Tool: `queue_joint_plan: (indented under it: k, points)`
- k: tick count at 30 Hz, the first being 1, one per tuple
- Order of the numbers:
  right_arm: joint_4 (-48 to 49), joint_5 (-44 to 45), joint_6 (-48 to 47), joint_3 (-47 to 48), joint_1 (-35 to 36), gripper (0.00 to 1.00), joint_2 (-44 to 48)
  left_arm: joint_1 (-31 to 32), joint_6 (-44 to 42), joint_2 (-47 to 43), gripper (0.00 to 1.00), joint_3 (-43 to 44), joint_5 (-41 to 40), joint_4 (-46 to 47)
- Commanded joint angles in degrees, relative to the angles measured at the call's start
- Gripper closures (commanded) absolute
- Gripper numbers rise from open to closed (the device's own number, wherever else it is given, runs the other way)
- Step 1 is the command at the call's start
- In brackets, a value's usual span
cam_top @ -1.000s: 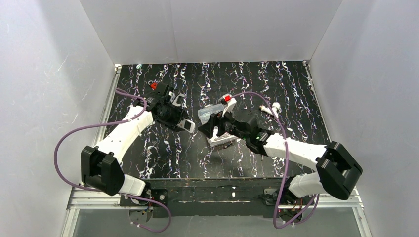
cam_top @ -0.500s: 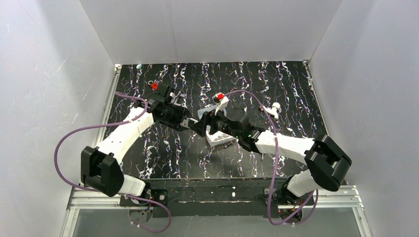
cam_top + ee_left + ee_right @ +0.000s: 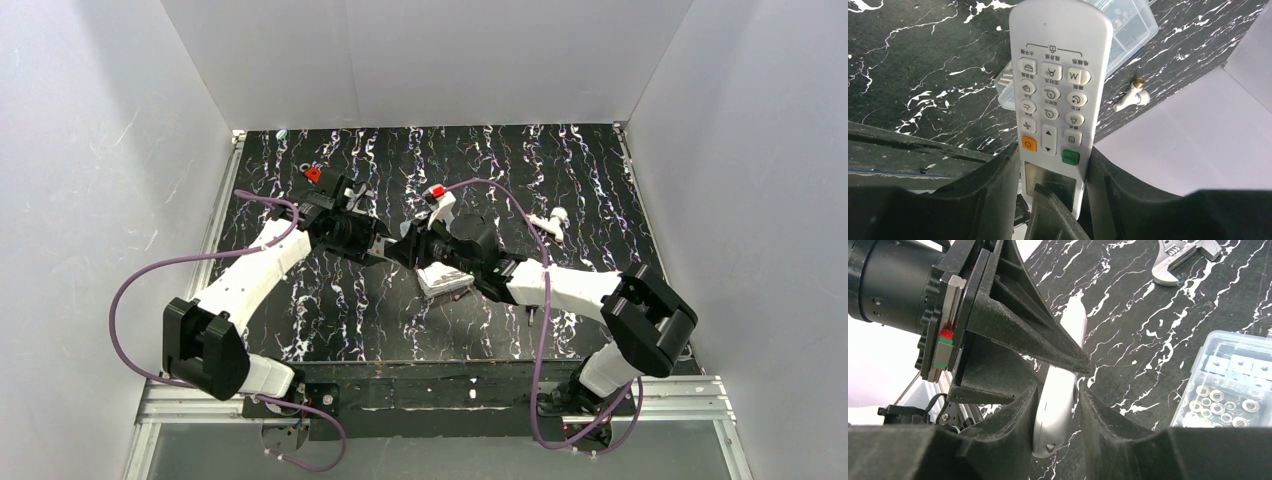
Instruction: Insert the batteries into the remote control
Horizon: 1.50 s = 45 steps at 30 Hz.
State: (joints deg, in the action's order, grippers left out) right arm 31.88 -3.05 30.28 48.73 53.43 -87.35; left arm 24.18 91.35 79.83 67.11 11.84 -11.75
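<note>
2 grippers of mine meet over the middle of the table (image 3: 300,320), and both are clenched on the remote (image 3: 1058,100), which hangs clear of the table. My left gripper (image 3: 1053,160) pinches its 2 long edges at the display end, with the buttons facing that wrist camera. My right gripper (image 3: 1058,395) presses on it from both sides. From above, the clear box (image 3: 445,280) lies at 4 o'clock from the remote. In my right wrist view a wrench (image 3: 1183,257) lies at 1 o'clock.
</note>
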Motion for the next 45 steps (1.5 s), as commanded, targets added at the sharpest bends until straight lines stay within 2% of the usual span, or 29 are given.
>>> queue_joint_plan:
  k: [1,6,9,10,12,17,18,20,22,25,32,35,39,45]
  points:
    - [1.29,-1.55,0.40,3.59,0.43,0.59,-1.15,0.25,1.46,-2.63,0.88,-1.22,2.01,-3.38]
    - [1.04,-1.83,0.84,3.22,0.45,0.62,-1.36,0.25,1.55,-3.24,0.84,-1.11,1.68,-2.96]
    - [-0.60,-1.43,0.07,3.48,0.47,0.81,-0.59,0.25,1.06,-3.49,0.76,-0.93,1.52,-2.80]
    - [-1.89,-1.29,-0.33,3.93,0.45,0.85,-0.25,0.25,0.73,-3.72,0.71,-0.98,1.34,-2.64]
    - [-4.66,-1.21,-1.07,4.58,0.39,0.87,0.81,0.25,0.17,-4.33,0.61,-1.13,0.85,-2.41]
    - [-5.26,0.79,-2.92,1.69,0.08,0.99,6.12,0.18,-3.68,-4.89,0.24,0.44,0.14,-2.88]
    - [-6.37,1.00,-3.31,1.55,-0.25,0.99,7.24,0.16,-4.95,-4.96,0.14,1.14,0.25,-3.07]
    - [-9.49,0.62,-4.16,1.54,-1.30,0.99,9.35,0.16,-8.10,-5.28,0.02,2.63,0.30,-3.75]
    - [-13.59,-1.60,-4.99,1.98,-3.08,0.99,11.63,0.10,-12.18,-5.89,0.02,3.90,0.98,-3.33]
    - [-22.14,-10.08,-7.35,3.74,-7.46,0.99,14.71,-0.36,-20.53,-8.06,0.02,4.25,2.81,-0.68]
    - [-43.20,-28.85,-12.54,8.14,-17.90,0.99,19.45,-2.11,-39.05,-19.00,0.01,-0.63,6.31,13.03]
    - [-51.42,-34.36,-14.45,11.61,-19.66,0.99,19.15,-2.10,-46.23,-19.12,0.01,-1.53,14.39,22.52]
    - [-59.76,-45.78,-18.66,16.71,-19.94,0.99,17.21,-2.12,-50.79,-17.13,0.00,-1.34,28.46,31.12]
    - [-61.42,-52.67,-21.87,18.54,-19.94,0.99,18.35,-2.04,-51.70,-15.20,0.01,-0.84,44.36,40.12]
